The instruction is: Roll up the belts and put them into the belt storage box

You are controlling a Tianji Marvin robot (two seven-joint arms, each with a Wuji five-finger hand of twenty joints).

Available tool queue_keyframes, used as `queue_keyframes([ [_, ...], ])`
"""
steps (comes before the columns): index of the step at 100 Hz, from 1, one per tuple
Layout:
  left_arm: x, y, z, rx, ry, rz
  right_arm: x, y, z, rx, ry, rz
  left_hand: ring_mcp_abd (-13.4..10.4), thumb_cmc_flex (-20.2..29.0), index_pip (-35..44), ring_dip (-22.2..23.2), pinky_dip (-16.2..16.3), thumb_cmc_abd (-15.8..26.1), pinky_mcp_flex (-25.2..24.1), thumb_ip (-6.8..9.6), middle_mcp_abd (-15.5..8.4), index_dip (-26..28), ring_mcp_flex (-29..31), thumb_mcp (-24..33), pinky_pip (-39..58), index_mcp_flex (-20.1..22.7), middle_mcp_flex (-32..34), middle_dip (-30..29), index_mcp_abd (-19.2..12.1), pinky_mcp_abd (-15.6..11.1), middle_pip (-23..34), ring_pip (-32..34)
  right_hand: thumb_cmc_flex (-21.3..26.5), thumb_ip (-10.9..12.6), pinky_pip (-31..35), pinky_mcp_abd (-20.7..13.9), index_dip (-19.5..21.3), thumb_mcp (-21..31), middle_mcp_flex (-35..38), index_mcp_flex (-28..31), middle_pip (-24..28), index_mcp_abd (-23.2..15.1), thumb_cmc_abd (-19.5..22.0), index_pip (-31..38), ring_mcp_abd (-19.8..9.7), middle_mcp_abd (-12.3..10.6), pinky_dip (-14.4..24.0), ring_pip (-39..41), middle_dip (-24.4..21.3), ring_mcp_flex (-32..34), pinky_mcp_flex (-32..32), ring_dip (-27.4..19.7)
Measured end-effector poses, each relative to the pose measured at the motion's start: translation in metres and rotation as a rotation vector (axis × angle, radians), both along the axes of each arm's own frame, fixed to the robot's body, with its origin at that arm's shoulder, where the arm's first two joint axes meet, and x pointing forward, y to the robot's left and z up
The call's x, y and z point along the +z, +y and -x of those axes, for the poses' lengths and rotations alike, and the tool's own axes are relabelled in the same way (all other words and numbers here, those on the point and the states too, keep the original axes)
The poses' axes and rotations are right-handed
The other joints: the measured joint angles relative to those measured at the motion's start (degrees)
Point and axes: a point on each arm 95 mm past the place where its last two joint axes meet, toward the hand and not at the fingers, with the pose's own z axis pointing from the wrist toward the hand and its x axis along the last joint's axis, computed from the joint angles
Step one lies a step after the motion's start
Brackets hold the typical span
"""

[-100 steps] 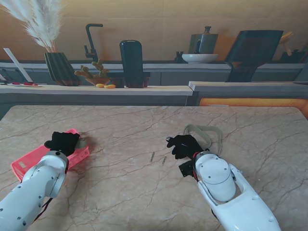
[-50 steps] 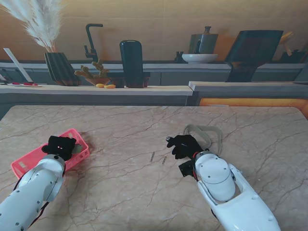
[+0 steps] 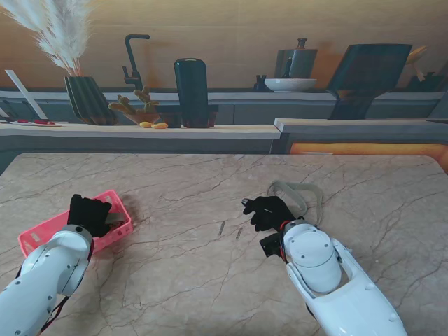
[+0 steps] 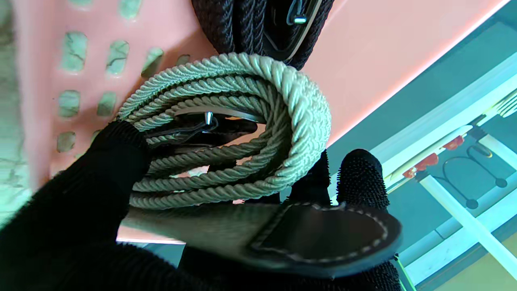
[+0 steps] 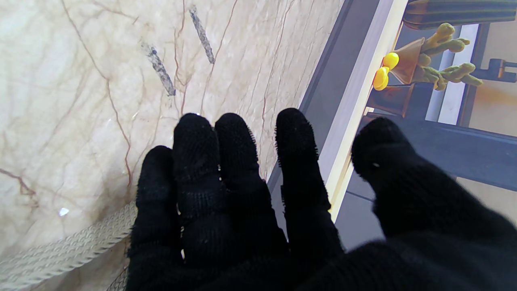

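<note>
on the far counter behind the marble table (image 3: 210, 280) stood a dark vase (image 3: 89, 99) with pale plumes, a black tap (image 3: 133, 59), a tall dark container (image 3: 192, 91), a white bowl (image 3: 290, 85) and a leaning dark board (image 3: 364, 73); none of them reached onto the table. two short dark marks (image 3: 229, 229) lay on the marble between the arms.

the pink box (image 3: 42, 234) sat at the left of the table, near the edge. in the left wrist view a dark braided belt (image 4: 262, 28) already lay coiled inside it. the left hand (image 3: 88, 213) was over the box, part open around a rolled pale green belt (image 4: 242, 133), whose dark leather tip (image 4: 323, 238) stuck out across the fingers (image 4: 357, 178); the roll sat just beside the dark coil, over the perforated pink floor.

at the right, a second pale belt (image 3: 301, 196) lay loose in a loop on the marble, just beyond the right hand (image 3: 267, 211). that hand held nothing, its fingers (image 5: 234, 161) spread and relaxed, with a stretch of the woven belt (image 5: 60, 250) beside them.

no readable writing or labels showed.
</note>
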Motion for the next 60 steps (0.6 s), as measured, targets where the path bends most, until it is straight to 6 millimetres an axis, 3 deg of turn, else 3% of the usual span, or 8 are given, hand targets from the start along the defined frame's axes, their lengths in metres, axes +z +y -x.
queue_keyframes([
  [39,0.005,0.002,0.005,-0.022,-0.026,0.024,0.000,0.000,0.000,-0.014,-0.004,0.001,0.3,0.6,-0.3,-0.3,0.8,0.1,-0.4,0.04,-0.5,0.5,0.6,-2.6,-2.4,1.3,1.0,-0.4,0.0,0.7,-0.6,-0.9,0.0,0.0,0.0,0.0,0.0,0.0,0.5,0.0,0.0,0.0,0.0,0.0,0.0,0.0,0.0,0.0,0.0,0.0,0.0,0.0],
  [53,0.008,0.002,0.009,0.005,-0.003,0.031,0.000,0.000,0.000,-0.014,-0.003,0.000,0.3,5.7,-0.3,-0.8,0.8,1.3,-2.1,0.11,-0.7,0.7,0.0,-2.6,-4.3,0.6,0.9,-1.0,0.0,0.2,-0.6,-1.9,0.0,0.0,0.0,0.0,0.0,0.0,0.5,0.0,0.0,0.0,0.0,0.0,0.1,0.0,0.0,0.0,0.0,0.0,0.0,0.0],
  [55,0.009,0.002,0.010,0.012,0.004,0.032,0.000,0.000,0.000,-0.014,-0.003,0.000,0.3,6.2,-0.3,-0.8,0.8,1.3,-2.1,1.08,-0.7,0.7,0.0,-2.6,-4.3,0.7,0.9,-1.0,0.0,0.2,-0.6,-1.9,0.0,0.0,0.0,0.0,0.0,0.0,0.5,0.0,0.0,0.0,0.0,0.0,0.1,0.0,0.0,0.0,0.0,0.0,0.0,0.0],
  [60,0.010,0.001,0.011,0.021,0.011,0.038,0.000,0.000,0.000,-0.014,-0.003,0.000,0.3,6.2,-0.3,-0.8,0.8,1.3,-2.1,1.19,-0.7,0.8,0.0,-2.5,-4.3,0.7,0.9,-1.0,-0.1,0.1,-0.6,-1.9,0.0,0.0,0.0,0.0,0.0,0.0,0.5,0.0,0.0,0.0,0.0,0.0,0.1,0.0,0.0,0.0,0.0,0.0,0.0,0.0],
])
